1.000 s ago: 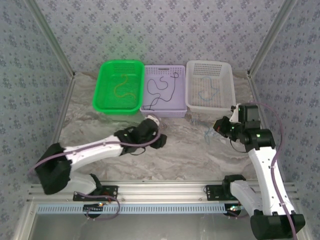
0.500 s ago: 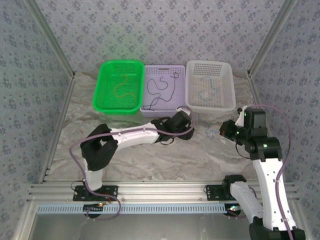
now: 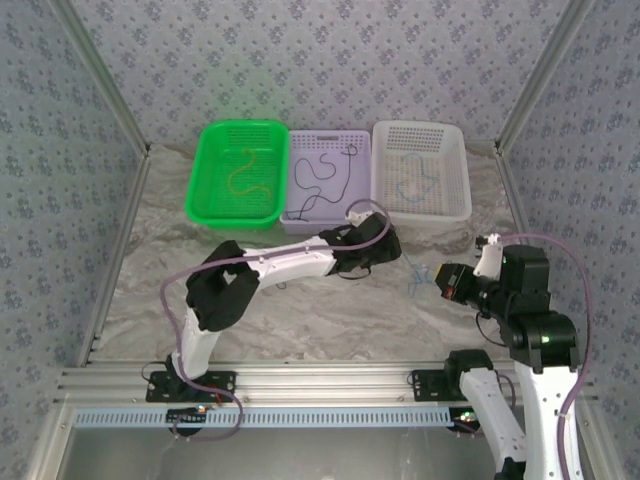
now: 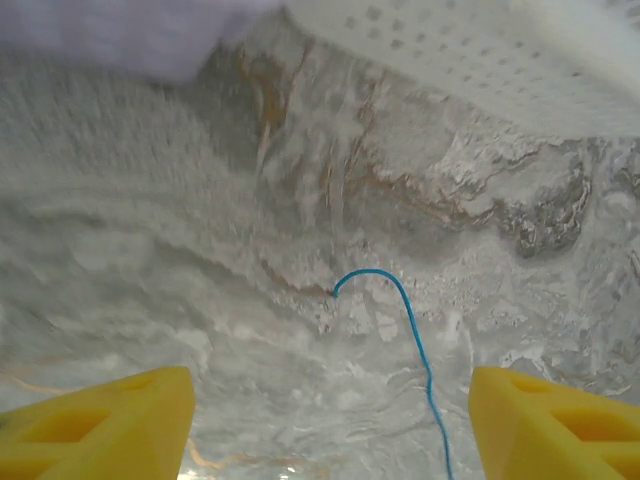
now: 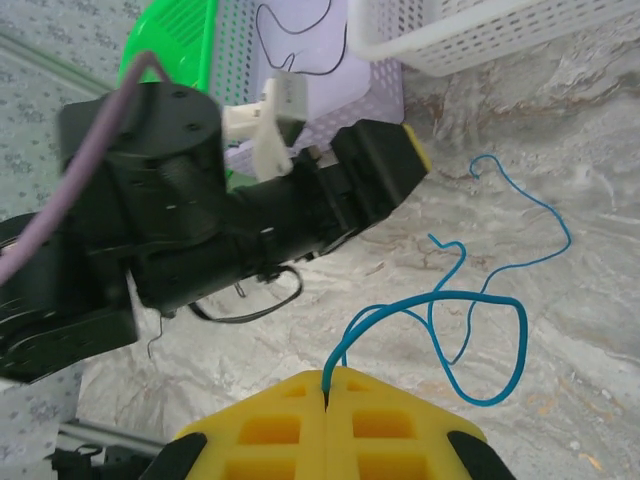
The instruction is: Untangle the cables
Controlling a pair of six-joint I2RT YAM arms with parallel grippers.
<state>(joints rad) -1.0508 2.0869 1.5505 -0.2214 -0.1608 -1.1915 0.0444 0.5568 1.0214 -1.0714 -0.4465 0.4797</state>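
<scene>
Right claw clamps the blue cable looping over the table, left claw hangs open above its free end, yellow cable in green basket, black cable in purple basket.

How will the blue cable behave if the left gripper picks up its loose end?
Probably floppy: the blue cable droops in loose loops from the shut right gripper. Likely very light, being so thin. Its kinks suggest it keeps some curl, so the end in front of the open left gripper may swing or spring when lifted.
</scene>
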